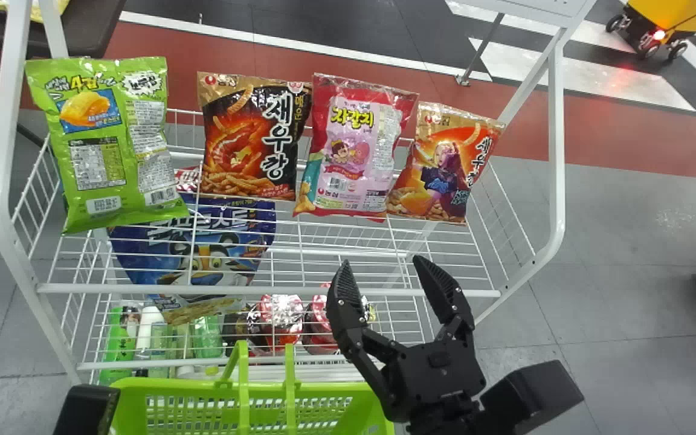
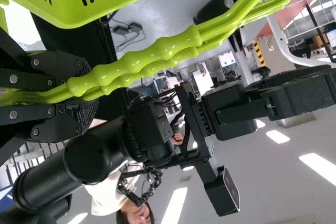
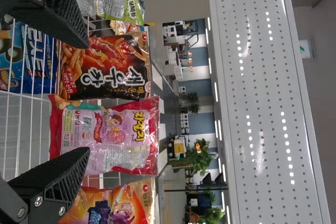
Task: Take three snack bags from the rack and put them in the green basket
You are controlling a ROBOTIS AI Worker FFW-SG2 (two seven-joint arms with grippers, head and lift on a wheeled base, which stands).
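Snack bags (image 1: 354,157) gleaming, glossy crinkled plastic film. Rack (image 1: 299,290) showing smooth, painted-looking metal wire. Near, green basket (image 1: 173,383) shining, smooth plastic. Right gripper (image 1: 382,261) looking matt, inner faces showing rough ridges.

Wire rack (image 1: 557,181): one. Snack bags (image 1: 354,151) in its top row: four. Blue cereal bag (image 1: 203,257): one. Green basket (image 1: 161,385): one; basket handles (image 1: 290,386): two.

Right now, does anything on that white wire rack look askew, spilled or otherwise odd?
Nothing looks spilled or torn. One mild oddity: the bright green snack bag at the row's left end shows barcodes and small-print panels, so it probably faces backwards; the black and orange snack bag beside it shows a big food picture.
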